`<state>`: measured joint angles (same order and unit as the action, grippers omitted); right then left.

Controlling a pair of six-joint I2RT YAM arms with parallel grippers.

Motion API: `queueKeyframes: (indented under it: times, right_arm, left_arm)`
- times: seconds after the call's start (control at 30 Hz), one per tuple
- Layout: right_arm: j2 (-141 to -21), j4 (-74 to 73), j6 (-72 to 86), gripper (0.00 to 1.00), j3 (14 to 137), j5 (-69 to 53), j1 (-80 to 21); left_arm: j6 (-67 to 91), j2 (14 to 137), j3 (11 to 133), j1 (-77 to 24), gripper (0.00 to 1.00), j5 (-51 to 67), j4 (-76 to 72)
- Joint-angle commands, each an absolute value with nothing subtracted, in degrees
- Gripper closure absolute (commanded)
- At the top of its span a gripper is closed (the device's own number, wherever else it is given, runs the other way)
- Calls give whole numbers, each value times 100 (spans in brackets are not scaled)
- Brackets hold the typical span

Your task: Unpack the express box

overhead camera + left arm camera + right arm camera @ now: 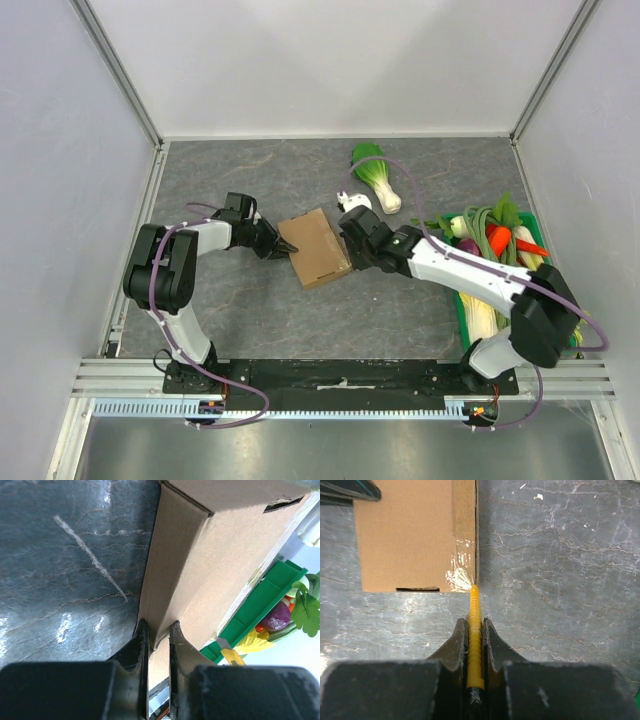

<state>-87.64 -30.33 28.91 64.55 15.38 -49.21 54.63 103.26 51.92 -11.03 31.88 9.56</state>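
Where the fingers of the left gripper (159,630) met, they were pressed against the edge of the express box (315,247). The right gripper (475,627) was closed on a yellow cutter (474,605), whose tip touched the clear tape (459,575) at a box corner. The box lay flat on the grey table (250,320), between the two grippers. A green crate (463,305) of vegetables stood to the right, with a bok choy (378,177) beyond the box.

We list: right gripper (475,625), fingers clamped on a yellow cutter (475,650). Its tip touches the clear tape (460,572) at the express box (405,535) corner. The box lies on a grey marbled table (560,555).
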Motion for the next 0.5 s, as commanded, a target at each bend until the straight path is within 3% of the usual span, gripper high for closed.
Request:
queueKeyframes:
  times: [0.0, 0.1, 0.2, 0.23, 0.33, 0.47]
  right_arm:
    - [-7816, -1981, 3286, 100, 6066, 1652, -5027]
    - [-7402, -1505, 3515, 100, 5705, 1889, -5027]
    - [-7243, -1398, 3647, 100, 5590, 2188, -5036]
    - [-7216, -1397, 3674, 100, 5590, 2302, -5036]
    - [-7338, -1450, 3691, 100, 5695, 2671, -5027]
    - [-7961, -1617, 3551, 100, 6325, 2839, -4888]
  left_arm:
    - [4896, 10521, 5194, -1107, 81, 2057, 1634]
    - [4764, 10302, 5177, -1125, 78, 1908, 1748]
    - [4658, 10030, 5212, -1134, 67, 1881, 1767]
    - [4641, 9941, 5238, -1151, 57, 1863, 1758]
    - [4421, 9494, 5335, -1160, 41, 1898, 1819]
    - [3982, 8861, 5326, -1248, 38, 1934, 1977]
